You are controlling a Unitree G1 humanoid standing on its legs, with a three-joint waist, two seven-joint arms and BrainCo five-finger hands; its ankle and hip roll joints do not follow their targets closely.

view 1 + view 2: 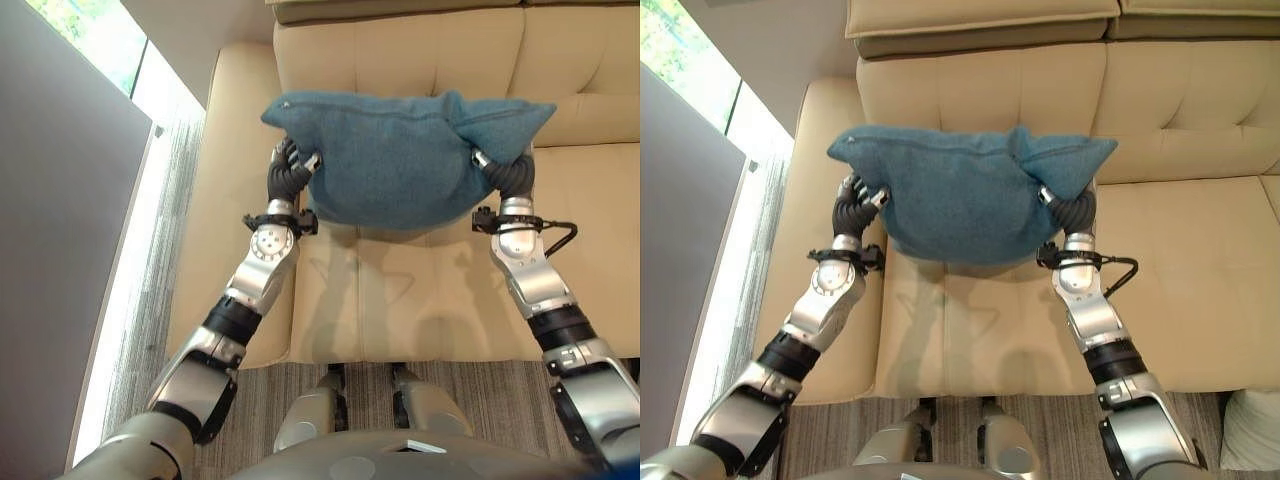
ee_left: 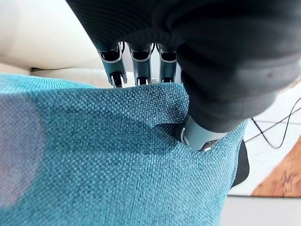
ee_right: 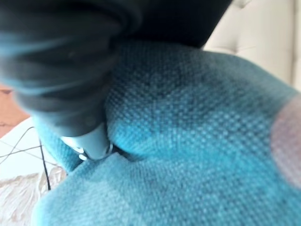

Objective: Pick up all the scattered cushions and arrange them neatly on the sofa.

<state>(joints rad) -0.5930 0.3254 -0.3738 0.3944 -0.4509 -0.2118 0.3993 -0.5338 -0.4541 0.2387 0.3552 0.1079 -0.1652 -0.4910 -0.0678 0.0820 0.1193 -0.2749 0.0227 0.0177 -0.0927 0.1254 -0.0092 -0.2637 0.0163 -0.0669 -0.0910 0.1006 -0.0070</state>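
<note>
1. A cream leather sofa (image 1: 420,290) fills the middle of the head views, with a broad seat cushion, a tufted backrest and a wide padded armrest (image 1: 225,200) on the robot's left.
2. Grey striped carpet (image 1: 160,240) runs along the sofa's left side and front edge; a grey wall panel (image 1: 60,250) and a bright window (image 1: 90,35) stand to the left.
3. A teal cushion (image 1: 395,160) hangs in the air above the seat, in front of the backrest, clear of the leather.
4. The left hand (image 1: 290,170) grasps the cushion's left edge, thumb pressed into the fabric and fingers behind it.
5. The right hand (image 1: 510,170) clamps the cushion's right edge, its thumb dug into the weave.
</note>
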